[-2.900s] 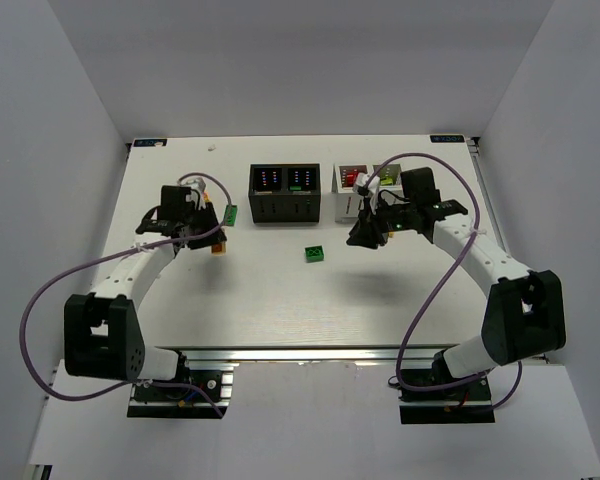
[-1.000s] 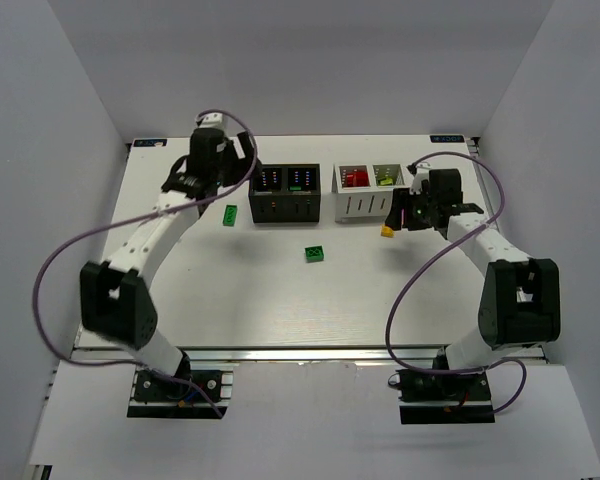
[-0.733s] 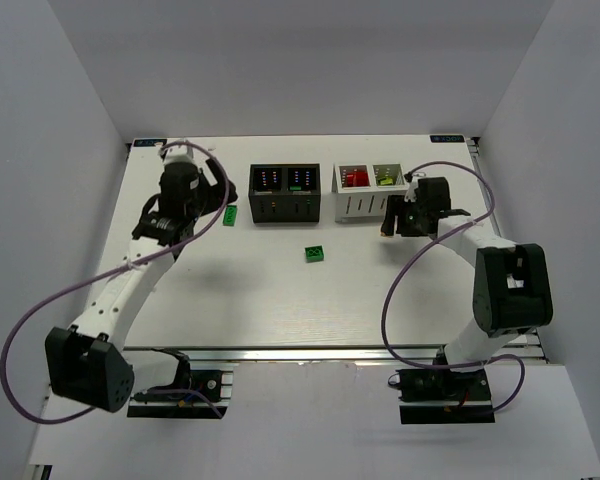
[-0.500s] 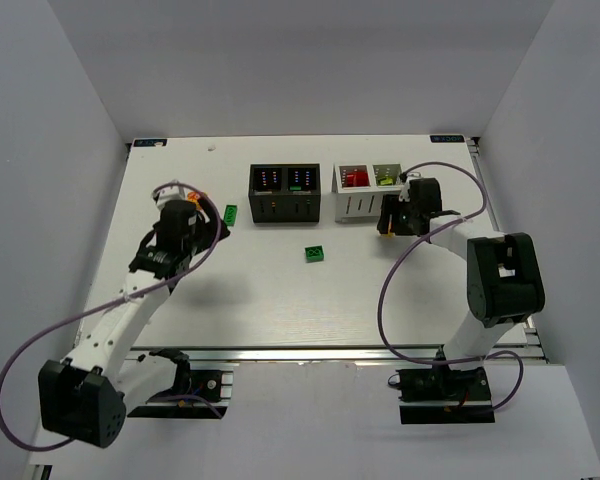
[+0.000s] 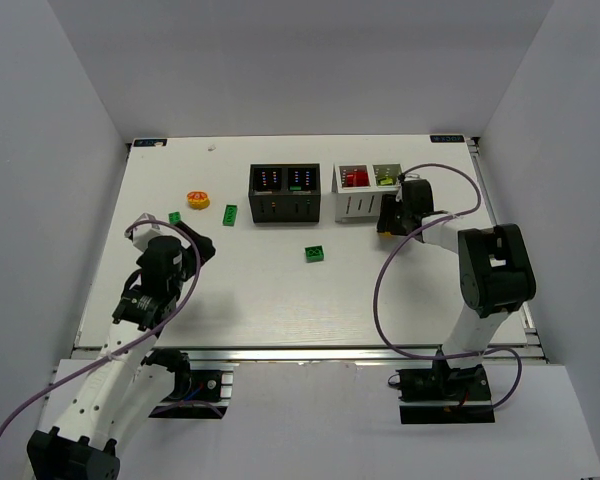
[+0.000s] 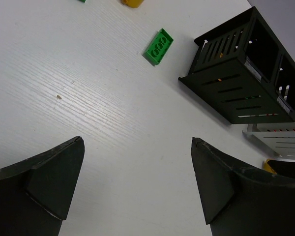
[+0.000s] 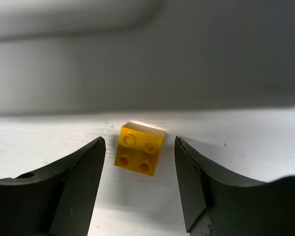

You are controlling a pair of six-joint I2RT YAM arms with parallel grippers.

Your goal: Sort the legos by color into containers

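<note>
Well clear of the work, the left gripper [image 6: 136,147] hangs wide and empty. A green lego [image 6: 158,46] lies ahead of it, with the black container [image 6: 246,73] beyond to its right. The right gripper [image 7: 139,142] sits low on the table, its part-open jaws straddling a yellow lego [image 7: 139,156] without touching it — seemingly lined up to pinch it — with the white container [image 7: 137,73] just beyond.

Yellow brick [image 7: 139,155], green brick [image 6: 158,46], orange-yellow round brick [image 5: 198,199], black slotted container [image 6: 236,83], white slotted container [image 5: 365,207], white grained table [image 6: 113,123].
</note>
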